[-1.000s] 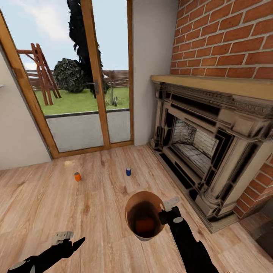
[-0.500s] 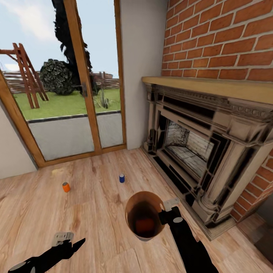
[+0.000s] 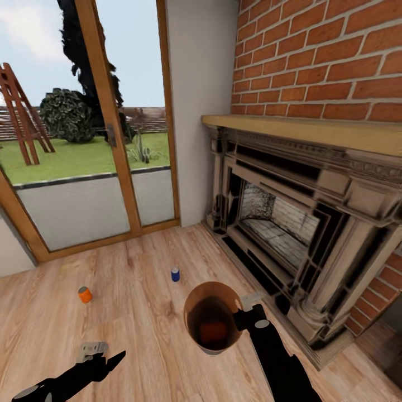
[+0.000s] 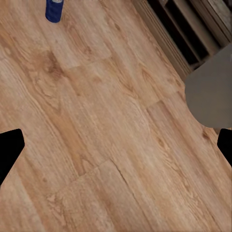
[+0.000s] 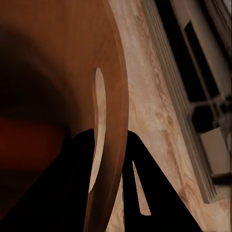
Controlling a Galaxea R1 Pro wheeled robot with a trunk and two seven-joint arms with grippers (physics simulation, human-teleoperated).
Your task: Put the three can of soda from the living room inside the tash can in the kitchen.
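While the right gripper (image 3: pixel 241 317) stays clamped on the rim of the round tapered brown-lined bin (image 3: pixel 194 329), an orange soda can (image 3: pixel 213 331) lies inside it. The left gripper (image 3: pixel 99 353) hangs with fingers apart over the light wood plank floor (image 3: pixel 139 312). On that floor stand a second orange soda can (image 3: pixel 84 294) and a dark blue soda can (image 3: pixel 175 274), near the wood-framed glass doors (image 3: pixel 106 128), left of the red brick fireplace (image 3: pixel 301 212)

The right hand (image 3: pixel 241 314) holds the tash can (image 3: pixel 196 329) by its rim, one finger inside the wall and one outside. One soda can (image 3: pixel 213 331) lies in the bin. Another can (image 3: pixel 175 274) stands on the floor (image 3: pixel 139 312) ahead of it. A third can (image 3: pixel 85 294) sits ahead of the left hand (image 3: pixel 103 353). The fireplace (image 3: pixel 290 223) is to the right of the right hand, and the glass doors (image 3: pixel 84 139) are far ahead.
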